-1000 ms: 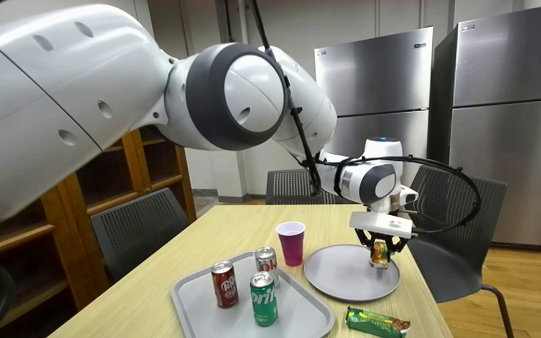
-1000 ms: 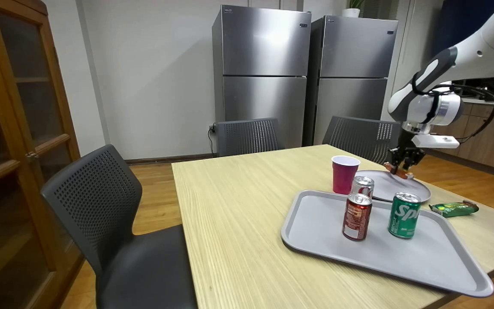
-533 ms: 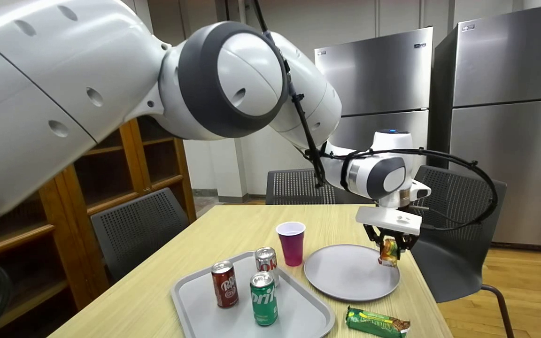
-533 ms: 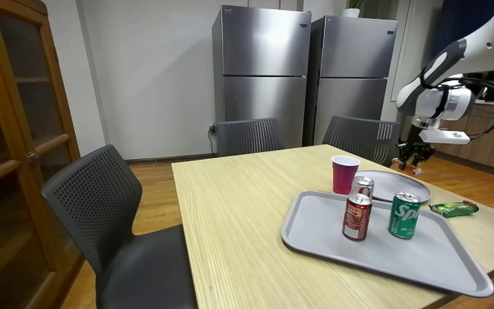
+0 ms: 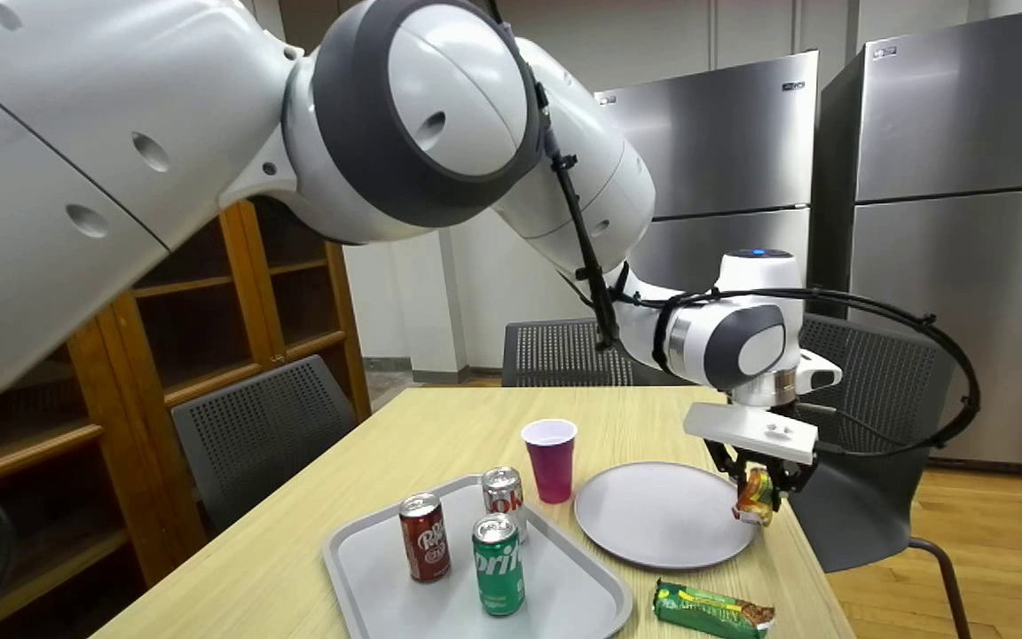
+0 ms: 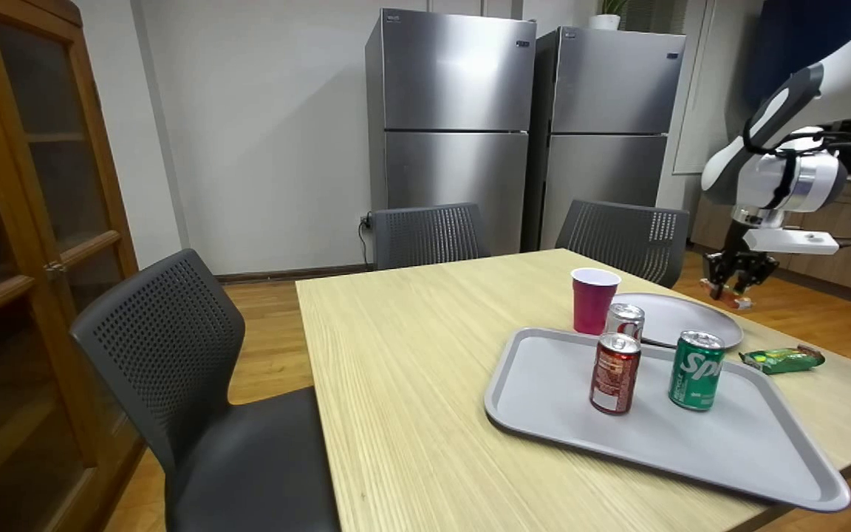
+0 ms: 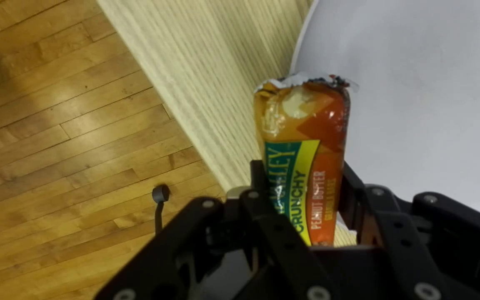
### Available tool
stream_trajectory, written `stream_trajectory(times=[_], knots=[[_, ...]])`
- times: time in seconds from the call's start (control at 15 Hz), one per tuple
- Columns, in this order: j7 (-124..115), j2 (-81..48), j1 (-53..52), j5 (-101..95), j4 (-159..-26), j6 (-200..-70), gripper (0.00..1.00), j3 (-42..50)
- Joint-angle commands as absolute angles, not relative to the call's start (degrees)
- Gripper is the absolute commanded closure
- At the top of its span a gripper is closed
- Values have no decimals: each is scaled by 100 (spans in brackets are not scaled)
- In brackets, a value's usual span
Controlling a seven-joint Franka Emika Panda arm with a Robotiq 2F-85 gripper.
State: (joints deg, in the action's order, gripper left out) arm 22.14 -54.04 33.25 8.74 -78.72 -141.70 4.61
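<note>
An orange-wrapped peanut butter granola bar (image 7: pixel 302 121) is pinched by its long sides in my gripper (image 7: pixel 302 179), whose two black fingers press on it from left and right. Its far end sticks out beyond the fingertips, and the near end is partly hidden behind the gripper's body. In the wrist view the bar appears over the table's edge strip and the rim of a round grey plate (image 7: pixel 423 104). An exterior view has the gripper and bar (image 5: pixel 754 497) at the plate's right side, raised above the table. A green-wrapped bar (image 5: pixel 711 610) lies on the table near the plate.
A grey tray (image 5: pixel 369 586) carries a Dr Pepper can (image 5: pixel 425 537), a Sprite can (image 5: pixel 499 565) and a Diet Coke can (image 5: pixel 504 497). Beside the plate stands a purple cup (image 5: pixel 551 461). Dark chairs (image 6: pixel 211 414) surround the table (image 6: pixel 411 369).
My gripper has moved to the right in both exterior views with the orange bar in it, from over the plate to its edge. Plate, cup, cans and green bar have stayed put.
</note>
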Motion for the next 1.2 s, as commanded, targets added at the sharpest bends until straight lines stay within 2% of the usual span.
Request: stream_trajectory(times=[0.0, 0.6, 1.13], knots=[[2089, -4961, 3312, 922, -8588, -14525, 83, 569], [2188, -4477, 3523, 838, -9483, -14833, 83, 589], [2142, -4500, 3560, 808, -9733, -14923, 83, 628]])
